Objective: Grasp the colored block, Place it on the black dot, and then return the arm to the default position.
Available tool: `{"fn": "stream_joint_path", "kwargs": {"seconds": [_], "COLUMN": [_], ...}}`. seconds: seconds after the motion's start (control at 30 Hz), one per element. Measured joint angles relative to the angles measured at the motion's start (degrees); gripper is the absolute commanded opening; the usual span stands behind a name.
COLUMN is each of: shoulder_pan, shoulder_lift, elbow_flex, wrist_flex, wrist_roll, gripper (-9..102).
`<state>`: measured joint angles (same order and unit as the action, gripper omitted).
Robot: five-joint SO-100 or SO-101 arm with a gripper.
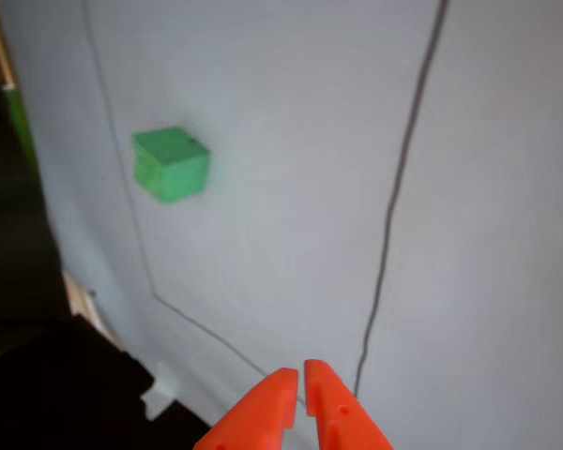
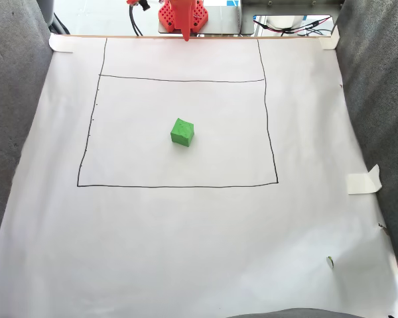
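Green foam cube (image 2: 182, 132), rough-skinned, resting free on white paper (image 2: 186, 232) over the worktop, inside the hand-drawn black rectangle (image 2: 179, 185), near its middle. Well apart from the bright orange pointed jaws (image 1: 300, 384), pinched almost tip to tip and empty. Orange arm (image 2: 184, 16) parked at the sheet's far edge in the fixed view. Judged unstarted or already finished: no telling which. Black dot nowhere distinguishable, possibly beneath the cube. Blurred close view, jaw bases cut off.
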<state>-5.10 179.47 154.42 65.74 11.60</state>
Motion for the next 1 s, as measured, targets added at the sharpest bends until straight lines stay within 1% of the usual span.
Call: {"fn": "stream_joint_path", "kwargs": {"seconds": [0.23, 0.57, 0.8, 1.0], "shoulder_pan": [2.1, 2.0, 2.0, 2.0], "shoulder_lift": [7.4, 7.6, 7.6, 7.6], "elbow_flex": [11.0, 20.0, 20.3, 20.3], "wrist_flex": [-12.3, -21.6, -23.5, -21.8], "wrist_roll": [-6.2, -8.4, -8.4, -10.5], "gripper": [0, 0, 0, 0]}}
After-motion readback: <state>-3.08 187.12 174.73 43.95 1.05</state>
